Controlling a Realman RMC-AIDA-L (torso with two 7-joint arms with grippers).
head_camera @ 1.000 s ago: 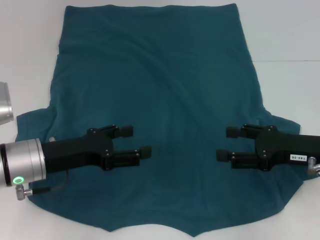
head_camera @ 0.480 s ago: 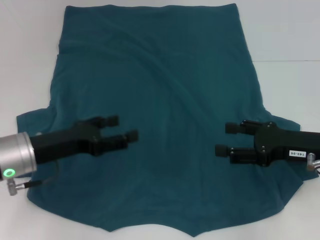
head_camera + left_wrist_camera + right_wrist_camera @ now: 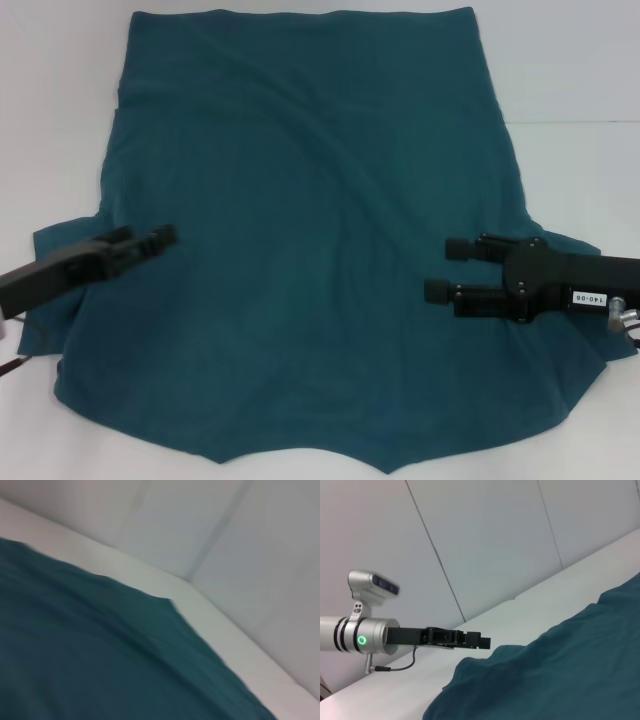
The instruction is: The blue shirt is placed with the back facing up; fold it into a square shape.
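Lying flat on the white table (image 3: 60, 100), the blue shirt (image 3: 310, 250) has both grippers hovering above it: right gripper (image 3: 440, 268) jaws open; left gripper (image 3: 165, 238) jaw state unclear.

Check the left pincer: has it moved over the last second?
Yes. The left pincer has drawn back toward the robot's left, from the middle of the dark teal-blue cotton T-shirt to its left sleeve.

white "140-06" label (image 3: 590, 298) on right tool (image 3: 440, 270)
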